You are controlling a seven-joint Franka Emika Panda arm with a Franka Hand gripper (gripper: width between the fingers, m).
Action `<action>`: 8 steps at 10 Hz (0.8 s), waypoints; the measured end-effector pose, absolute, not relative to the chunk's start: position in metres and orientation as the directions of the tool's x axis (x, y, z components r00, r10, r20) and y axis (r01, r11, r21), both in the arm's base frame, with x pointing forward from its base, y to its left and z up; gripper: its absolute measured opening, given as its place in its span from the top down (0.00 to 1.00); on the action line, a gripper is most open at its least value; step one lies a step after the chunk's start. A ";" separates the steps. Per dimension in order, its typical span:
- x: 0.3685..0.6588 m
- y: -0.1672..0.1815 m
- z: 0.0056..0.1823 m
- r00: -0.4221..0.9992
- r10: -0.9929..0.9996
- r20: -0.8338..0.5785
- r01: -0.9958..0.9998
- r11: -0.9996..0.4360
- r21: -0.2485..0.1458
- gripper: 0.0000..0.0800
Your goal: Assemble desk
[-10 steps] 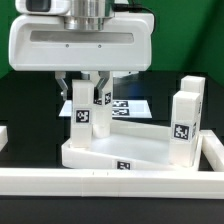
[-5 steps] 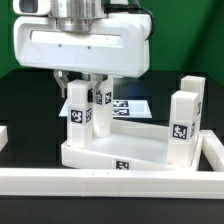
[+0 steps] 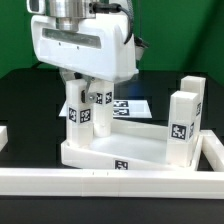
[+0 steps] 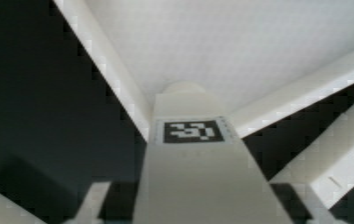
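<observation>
The white desk top [image 3: 140,150] lies on the black table with its raised rim up. Two leg blocks [image 3: 183,122] stand at its corners on the exterior view's right. Two more stand on that view's left, one [image 3: 101,103] behind the other. My gripper [image 3: 84,92] comes down from above and is shut on the nearer left leg [image 3: 80,115], which stands upright in the top's corner. The hand is turned above it. In the wrist view that tagged leg [image 4: 195,150] fills the space between my fingers [image 4: 96,205], with the top's rim [image 4: 121,60] beyond it.
A long low white border rail [image 3: 110,181] runs along the front and turns up the exterior view's right side [image 3: 214,150]. A short rail end [image 3: 3,134] shows at the left edge. The marker board [image 3: 132,105] lies flat behind the desk top.
The hand has turned about its vertical axis and now looks skewed toward the exterior view's right. The gripped leg has stayed in the same corner.
</observation>
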State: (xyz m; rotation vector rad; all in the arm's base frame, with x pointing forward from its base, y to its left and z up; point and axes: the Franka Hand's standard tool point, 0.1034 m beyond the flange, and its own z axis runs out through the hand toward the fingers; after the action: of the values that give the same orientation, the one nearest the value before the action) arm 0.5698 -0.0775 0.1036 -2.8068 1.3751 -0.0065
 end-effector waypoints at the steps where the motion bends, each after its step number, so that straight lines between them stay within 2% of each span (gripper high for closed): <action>1: 0.570 -0.077 0.103 0.560 -0.829 -0.003 -0.829 -0.560 -0.016 0.64; 2: 0.570 -0.076 0.103 0.564 -0.826 -0.003 -0.826 -0.564 -0.016 0.54; 3: 0.570 -0.076 0.102 0.600 -0.800 0.002 -0.800 -0.600 -0.015 0.27; 4: 0.571 -0.073 0.102 0.636 -0.771 0.003 -0.771 -0.636 -0.015 0.27; 5: 0.571 -0.071 0.102 0.652 -0.759 0.003 -0.758 -0.652 -0.015 0.21; 8: 0.571 -0.069 0.102 0.853 -0.522 0.007 -0.522 -0.853 -0.011 0.19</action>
State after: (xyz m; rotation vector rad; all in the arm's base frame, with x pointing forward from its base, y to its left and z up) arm 0.5708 -0.0693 0.1019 -3.0153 0.8493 -0.0159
